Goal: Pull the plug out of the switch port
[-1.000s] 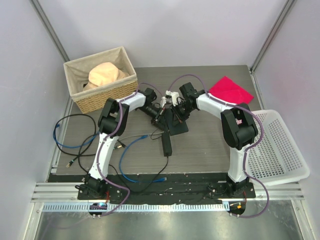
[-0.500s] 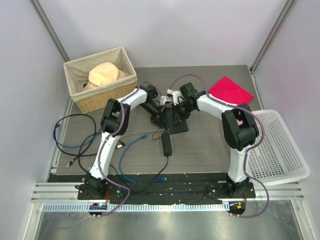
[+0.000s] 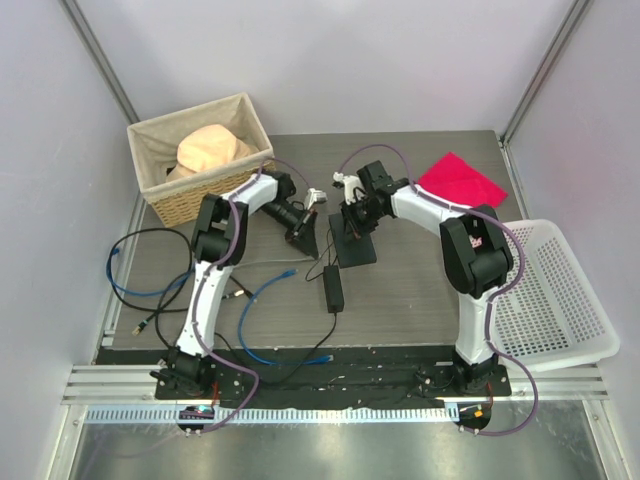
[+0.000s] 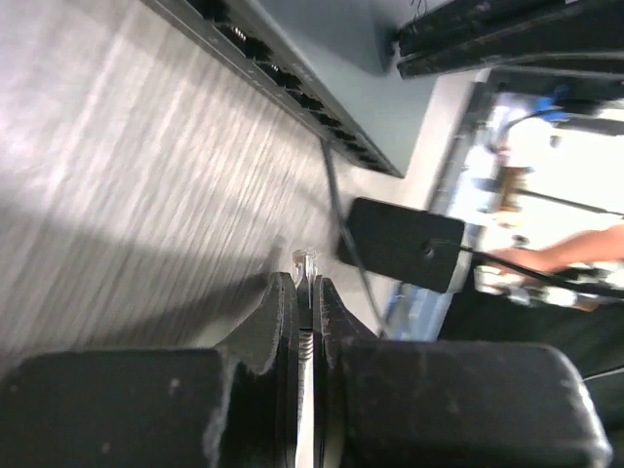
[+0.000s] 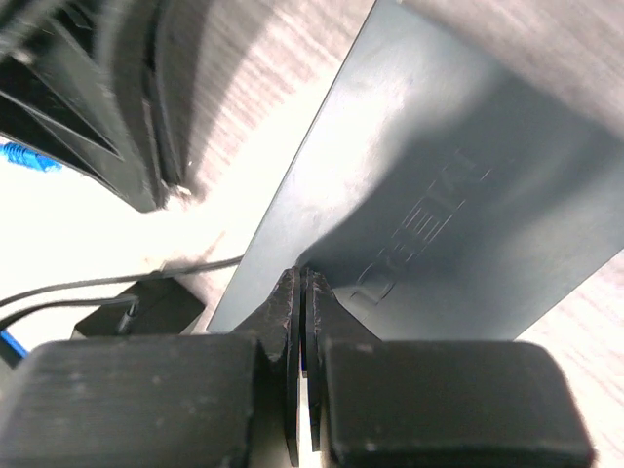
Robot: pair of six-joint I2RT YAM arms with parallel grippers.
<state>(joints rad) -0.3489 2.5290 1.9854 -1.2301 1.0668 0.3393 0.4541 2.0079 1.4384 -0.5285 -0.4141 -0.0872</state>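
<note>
Beside switch [image 3: 355, 250], left gripper [image 4: 305, 285] clamps plug [image 4: 305, 261]; right gripper [image 5: 300, 280] closed, touching switch.

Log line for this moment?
left gripper: jaws shut on plug, clear of switch | right gripper: jaws shut at switch edge

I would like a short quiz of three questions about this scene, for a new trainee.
1. Fill in: the right gripper, shut, touches the flat black ____.
2. What holds the plug? A the left gripper; B the right gripper; C nothing.
3. True or false: the plug sits in a port of the switch.
Key: 1 switch; 2 A; 3 false.
</note>
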